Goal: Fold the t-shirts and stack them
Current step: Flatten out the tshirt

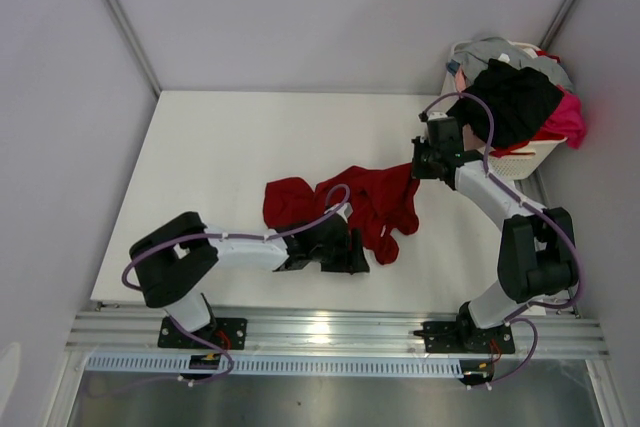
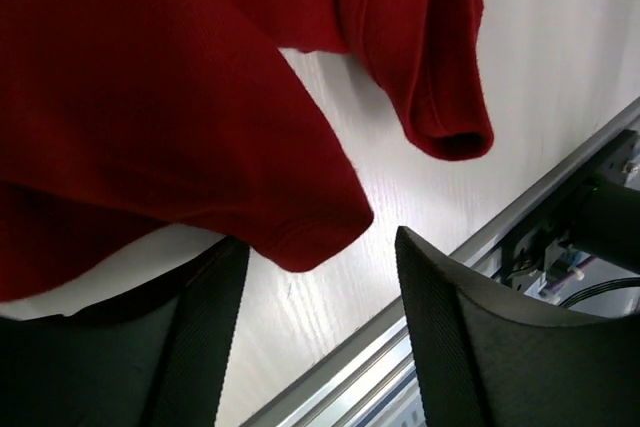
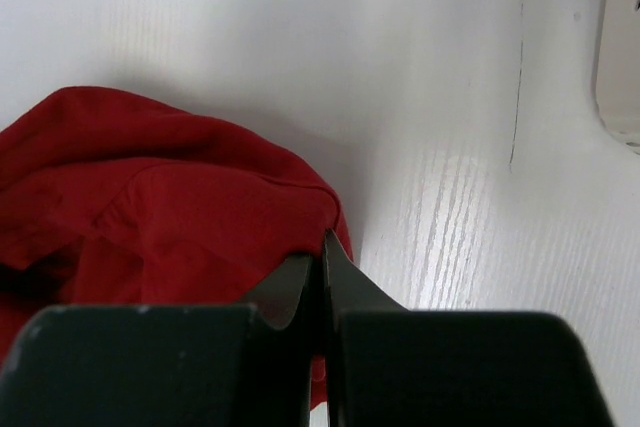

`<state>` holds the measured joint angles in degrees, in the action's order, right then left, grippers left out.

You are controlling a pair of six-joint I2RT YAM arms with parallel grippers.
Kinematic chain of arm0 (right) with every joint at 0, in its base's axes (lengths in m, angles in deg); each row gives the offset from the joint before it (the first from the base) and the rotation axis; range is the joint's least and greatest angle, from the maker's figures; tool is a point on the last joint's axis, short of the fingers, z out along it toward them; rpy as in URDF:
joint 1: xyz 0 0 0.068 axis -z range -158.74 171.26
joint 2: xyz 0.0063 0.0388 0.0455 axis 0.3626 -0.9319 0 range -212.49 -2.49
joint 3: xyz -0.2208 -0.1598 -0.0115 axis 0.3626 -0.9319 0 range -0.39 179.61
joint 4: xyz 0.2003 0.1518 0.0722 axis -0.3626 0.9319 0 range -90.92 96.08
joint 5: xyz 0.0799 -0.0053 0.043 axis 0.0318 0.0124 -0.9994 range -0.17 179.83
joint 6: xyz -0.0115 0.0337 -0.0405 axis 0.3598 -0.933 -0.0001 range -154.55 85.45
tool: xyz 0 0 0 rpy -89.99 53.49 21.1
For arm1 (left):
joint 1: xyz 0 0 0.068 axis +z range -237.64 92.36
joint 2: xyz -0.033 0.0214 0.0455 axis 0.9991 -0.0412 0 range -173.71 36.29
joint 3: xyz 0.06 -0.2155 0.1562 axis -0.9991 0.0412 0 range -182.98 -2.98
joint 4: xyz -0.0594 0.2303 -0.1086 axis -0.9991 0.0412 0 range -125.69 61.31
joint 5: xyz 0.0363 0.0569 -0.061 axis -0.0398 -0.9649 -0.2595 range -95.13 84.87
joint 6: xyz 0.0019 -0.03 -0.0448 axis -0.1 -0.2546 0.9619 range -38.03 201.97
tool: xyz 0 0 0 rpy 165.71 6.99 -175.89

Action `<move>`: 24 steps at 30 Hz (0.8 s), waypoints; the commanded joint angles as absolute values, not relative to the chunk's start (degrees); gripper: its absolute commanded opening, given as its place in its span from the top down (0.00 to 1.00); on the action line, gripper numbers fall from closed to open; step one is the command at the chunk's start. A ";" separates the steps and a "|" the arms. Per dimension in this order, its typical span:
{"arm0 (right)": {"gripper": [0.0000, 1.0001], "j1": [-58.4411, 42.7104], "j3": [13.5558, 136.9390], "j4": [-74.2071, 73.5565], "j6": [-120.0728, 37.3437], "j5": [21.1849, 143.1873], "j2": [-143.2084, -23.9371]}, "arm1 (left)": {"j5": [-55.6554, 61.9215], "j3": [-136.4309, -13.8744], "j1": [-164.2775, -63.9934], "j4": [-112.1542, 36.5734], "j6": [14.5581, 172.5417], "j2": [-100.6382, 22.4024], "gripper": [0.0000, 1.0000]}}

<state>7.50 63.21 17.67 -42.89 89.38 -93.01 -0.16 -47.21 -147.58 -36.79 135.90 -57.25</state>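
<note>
Top external view is showing the dark red t-shirt (image 1: 375, 197) bunched on the white table (image 1: 220, 147) at frame centre, the right gripper (image 1: 420, 169) pinching its right-hand edge, the left gripper (image 1: 362, 255) hovering spread by its lower hem, and other t-shirts (image 1: 515, 97) heaped in the basket (image 1: 540, 159) upper right.

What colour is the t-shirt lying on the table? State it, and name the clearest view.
The t-shirt is plain dark red, clearest in the left wrist view.

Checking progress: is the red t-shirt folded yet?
Not folded: the red t-shirt lies crumpled on the table, right gripper pinching its edge.
</note>
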 commanded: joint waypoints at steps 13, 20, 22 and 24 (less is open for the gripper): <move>1.00 7.90 63.86 17.62 -43.60 89.65 -90.82 | -12.24 -43.06 -144.95 -30.62 131.12 -46.11 1.00; 1.00 11.75 66.67 24.11 -49.39 82.82 -84.77 | -8.57 -52.46 -126.42 -16.98 109.36 -24.92 1.00; 1.00 12.56 66.15 27.44 -50.54 82.27 -81.88 | -5.93 -57.00 -119.56 -15.48 101.88 -22.61 1.00; 1.00 12.65 64.22 29.92 -50.46 81.57 -79.93 | -3.39 -58.96 -114.81 -13.37 97.02 -21.28 1.00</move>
